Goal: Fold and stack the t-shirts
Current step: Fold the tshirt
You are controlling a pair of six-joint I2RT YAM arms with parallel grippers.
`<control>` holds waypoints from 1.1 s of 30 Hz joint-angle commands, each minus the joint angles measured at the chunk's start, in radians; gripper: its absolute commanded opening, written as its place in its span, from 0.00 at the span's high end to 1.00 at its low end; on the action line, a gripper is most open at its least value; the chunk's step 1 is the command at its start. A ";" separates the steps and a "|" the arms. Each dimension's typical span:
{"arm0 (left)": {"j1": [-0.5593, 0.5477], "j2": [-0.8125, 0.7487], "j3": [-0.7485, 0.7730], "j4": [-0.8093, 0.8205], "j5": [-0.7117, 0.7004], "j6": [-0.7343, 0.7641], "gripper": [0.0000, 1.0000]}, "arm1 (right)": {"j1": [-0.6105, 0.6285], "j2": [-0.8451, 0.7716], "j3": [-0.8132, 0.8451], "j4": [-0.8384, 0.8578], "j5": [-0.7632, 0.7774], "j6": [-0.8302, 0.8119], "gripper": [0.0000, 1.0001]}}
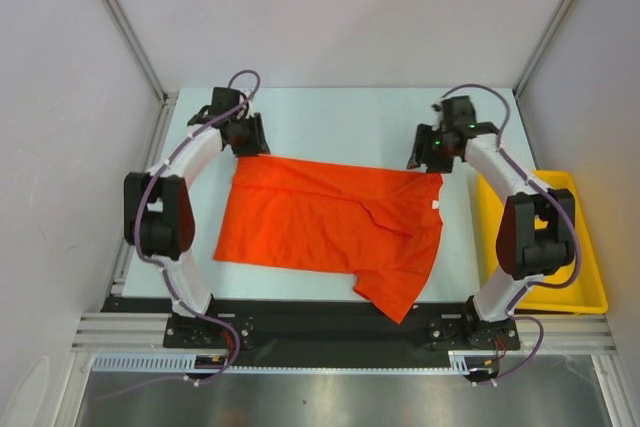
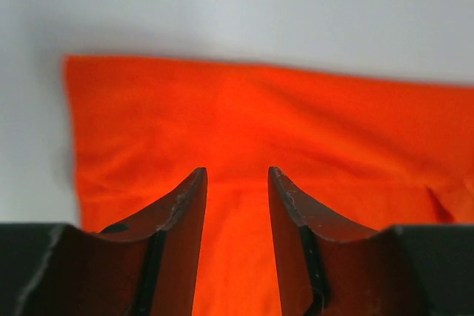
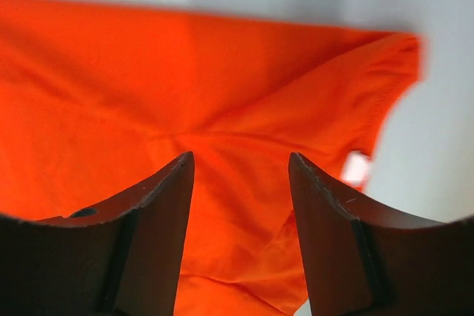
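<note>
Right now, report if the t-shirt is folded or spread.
Partly folded: the orange t-shirt lies flat on the table, its far side folded in, one sleeve sticking out.

We list: t-shirt (image 1: 330, 227), plain bright orange-red throughout, with one small white label (image 1: 437, 206); tabletop (image 1: 340, 122), pale grey-white; tray (image 1: 590, 277), yellow; left arm (image 1: 185, 162) and right arm (image 1: 500, 172), white links, black joints, purple cables (image 1: 246, 73); fingers (image 2: 178, 242), dark, tinged orange in both wrist views.

Place: a robotics lab cell, where I work.
Walls: plain white panels (image 1: 350, 7) box me in on three sides.
Frame: aluminium rails (image 1: 120, 22) run up the corners.
Mount: black plate (image 1: 330, 319) bolted along my white table (image 1: 340, 117).
</note>
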 commanded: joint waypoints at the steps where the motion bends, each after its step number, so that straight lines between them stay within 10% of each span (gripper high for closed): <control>1: -0.099 -0.161 -0.128 0.078 0.109 -0.034 0.55 | 0.157 -0.023 -0.027 -0.074 -0.030 -0.102 0.41; 8: -0.246 -0.324 -0.352 0.202 0.197 -0.178 0.64 | 0.391 0.046 -0.022 -0.123 0.180 -0.218 0.74; 17: -0.252 -0.461 -0.461 0.193 0.217 -0.198 0.65 | 0.609 0.058 -0.154 -0.068 0.463 -0.179 0.48; 33: -0.252 -0.455 -0.374 0.074 0.214 -0.137 0.65 | 0.464 0.166 0.017 0.019 0.727 -0.202 0.47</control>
